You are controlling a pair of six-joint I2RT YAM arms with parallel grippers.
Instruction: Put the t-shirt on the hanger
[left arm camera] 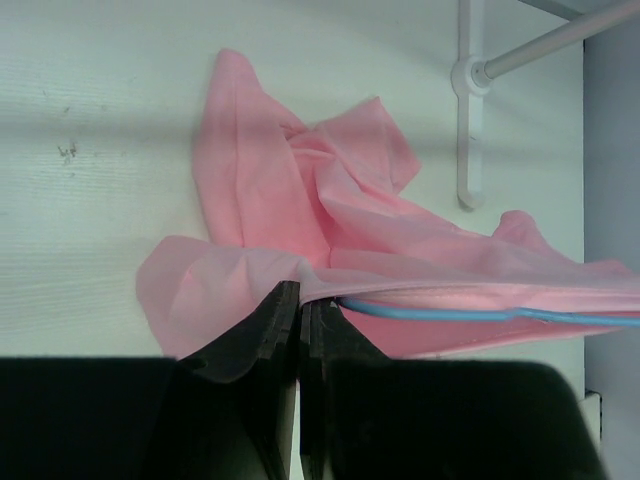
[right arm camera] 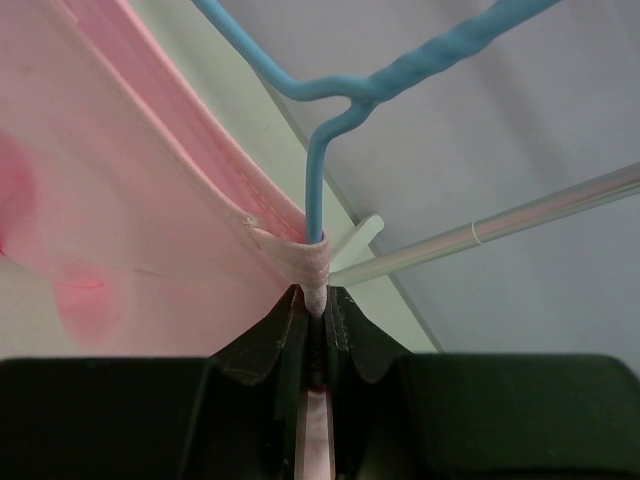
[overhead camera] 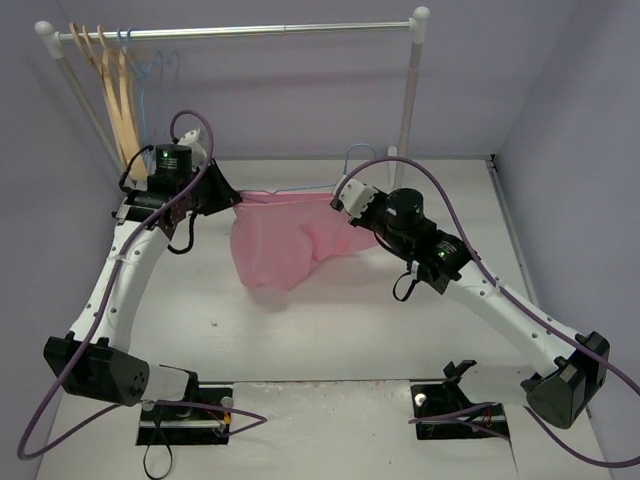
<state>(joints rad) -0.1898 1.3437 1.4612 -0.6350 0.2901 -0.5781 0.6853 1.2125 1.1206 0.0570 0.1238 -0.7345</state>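
My left end effector (overhead camera: 222,190) (left arm camera: 298,295) was pressed shut on an edge of the pink t-shirt (overhead camera: 280,245) (left arm camera: 300,200) (right arm camera: 120,200), its two dark fingers meeting with only a sliver of cloth between them. My right end effector (overhead camera: 345,195) (right arm camera: 316,295) was likewise closed, pinching a folded bit of pink hem where it wrapped around the pale-blue wire of the hanger (overhead camera: 352,152) (left arm camera: 450,314) (right arm camera: 315,190).

Between the two end effectors, the shirt's upper edge was stretched out above the white surface (overhead camera: 330,330). The rest of the cloth drooped from that line toward my bases, its lower folds lying crumpled on the surface.

Seen from the left wrist, the blue wire ran just beside the fingertips and away to their right, tucked along the pink hem. Whether those fingers also gripped the wire, I could not tell. From the right wrist, the wire rose straight up out of the pinch, then forked into a twisted neck and a side arm overhead.

Beyond both end effectors stood a clothes rack, its silver rail (overhead camera: 240,32) (right arm camera: 500,225) carried on white posts (overhead camera: 408,95). At the rail's end beyond my left end effector hung tan wooden hangers (overhead camera: 110,90).
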